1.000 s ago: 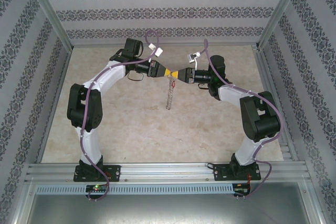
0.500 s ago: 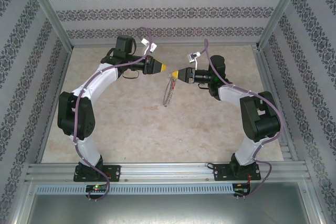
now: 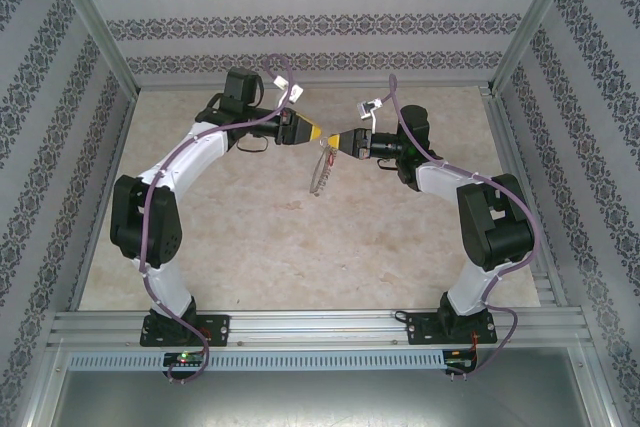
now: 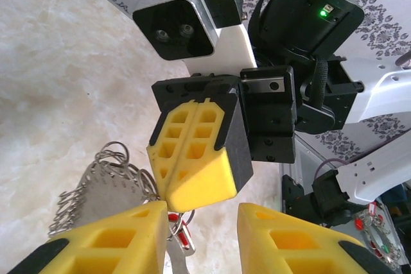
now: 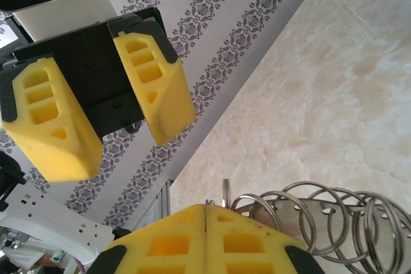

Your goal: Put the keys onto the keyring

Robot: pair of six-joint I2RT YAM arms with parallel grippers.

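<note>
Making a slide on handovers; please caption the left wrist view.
Open left gripper faces the right gripper, shut on the keyring, red key near its tip.

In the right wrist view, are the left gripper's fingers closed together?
No, the left gripper stands open: a clear gap separates its two yellow fingers.

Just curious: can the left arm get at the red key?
Probably yes: the left gripper is open, the key shows just ahead between its fingers, below the right gripper, nothing between.

Light was bright, even. I noted faint soft shadows on the table (image 3: 250, 247); its surface glared pale in wrist views.
</note>
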